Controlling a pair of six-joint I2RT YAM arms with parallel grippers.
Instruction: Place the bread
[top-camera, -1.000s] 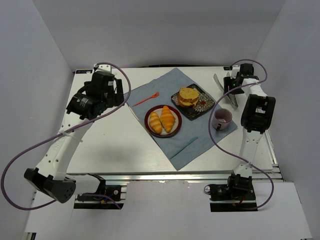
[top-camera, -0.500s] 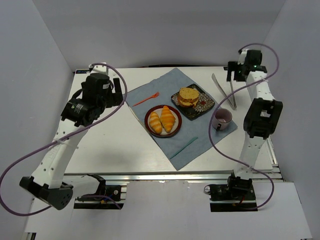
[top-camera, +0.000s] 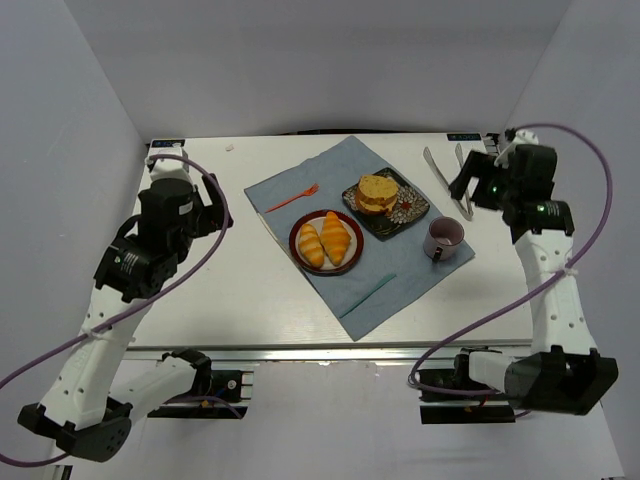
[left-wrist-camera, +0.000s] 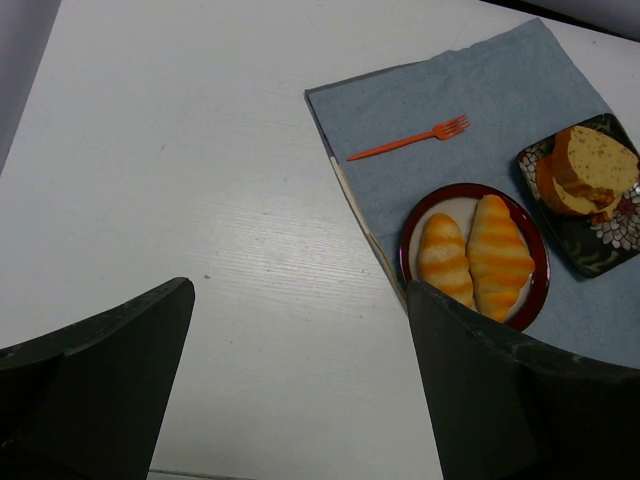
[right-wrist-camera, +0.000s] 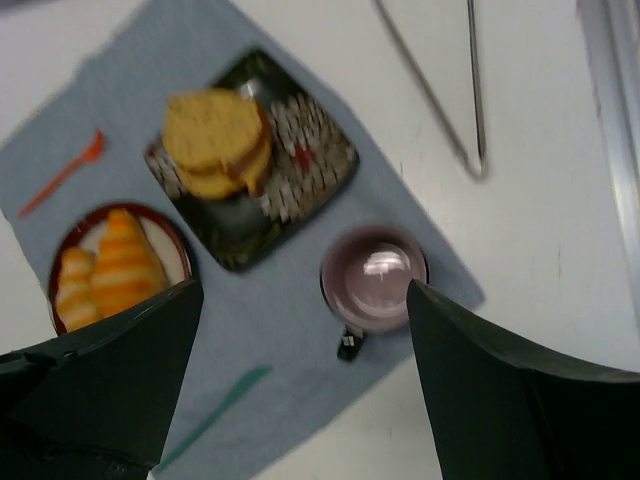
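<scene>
Plainly, ridged golden bread (top-camera: 326, 241) side by side

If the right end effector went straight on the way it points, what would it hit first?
Probably the dark plate on the blue cloth; the right end effector aims at a slant toward it, past the mug. Depth is unclear, so it might touch cloth instead.

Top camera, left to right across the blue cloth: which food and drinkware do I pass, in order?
Pale yellow roll → darker orange roll, both on the red plate → stacked bun on the dark patterned plate → purple mug.
</scene>
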